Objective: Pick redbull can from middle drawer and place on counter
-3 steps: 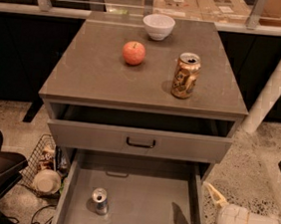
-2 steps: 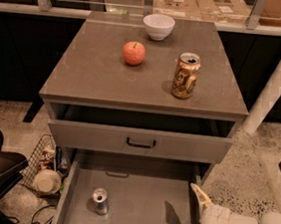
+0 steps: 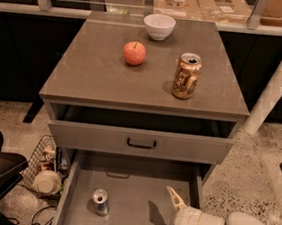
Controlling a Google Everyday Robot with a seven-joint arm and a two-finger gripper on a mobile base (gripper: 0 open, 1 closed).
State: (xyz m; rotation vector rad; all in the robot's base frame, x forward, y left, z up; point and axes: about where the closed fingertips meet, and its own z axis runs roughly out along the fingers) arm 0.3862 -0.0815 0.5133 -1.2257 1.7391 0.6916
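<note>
The redbull can (image 3: 100, 201), small and slim with a silver top, stands upright on the grey floor of the open middle drawer (image 3: 137, 192), left of centre. My gripper (image 3: 169, 217) is low at the right side of the drawer, right of the can and apart from it. It is open and empty, with one pale fingertip (image 3: 174, 196) pointing up-left and the other at the bottom edge of the view. The counter (image 3: 97, 77) is the flat grey-brown top of the cabinet above.
On the counter stand a larger gold-brown can (image 3: 187, 75), a red apple (image 3: 134, 53) and a white bowl (image 3: 159, 26). The upper drawer front with a dark handle (image 3: 141, 143) juts out slightly. A wire basket (image 3: 44, 167) sits left; a white post (image 3: 279, 84) stands right.
My gripper and arm have moved left, from beside the drawer's right wall to over its floor, closer to the redbull can. The can has not moved.
</note>
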